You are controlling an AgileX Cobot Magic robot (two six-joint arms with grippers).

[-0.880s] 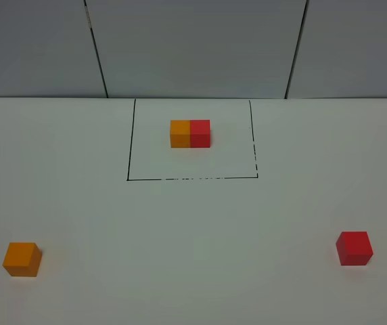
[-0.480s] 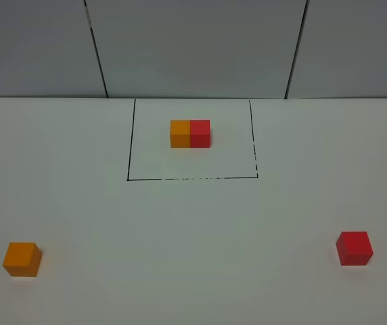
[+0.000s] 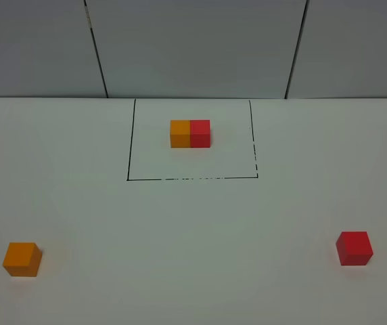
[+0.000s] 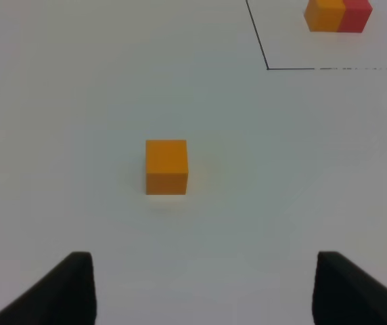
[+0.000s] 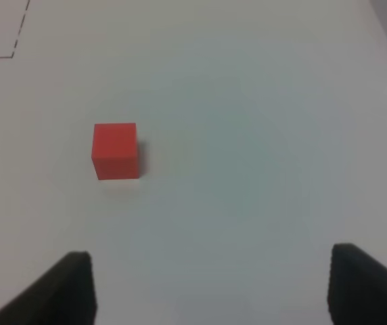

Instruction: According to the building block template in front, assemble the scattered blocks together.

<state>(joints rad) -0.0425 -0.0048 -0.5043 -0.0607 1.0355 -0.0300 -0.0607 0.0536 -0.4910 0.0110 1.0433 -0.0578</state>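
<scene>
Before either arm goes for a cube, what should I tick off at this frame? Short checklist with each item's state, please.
1. Template readable: the orange-red pair sits inside the black outline, orange on the left in the high view. Ok.
2. The loose orange cube lies alone on the left arm's side. Ok.
3. The loose red cube lies alone on the right arm's side. Ok.
4. Left gripper open, empty, orange cube ahead of it. Ok.
5. Right gripper open and empty. Ok.
6. Red cube centred between the right gripper's fingers: not ok, it lies nearer one finger.
</scene>
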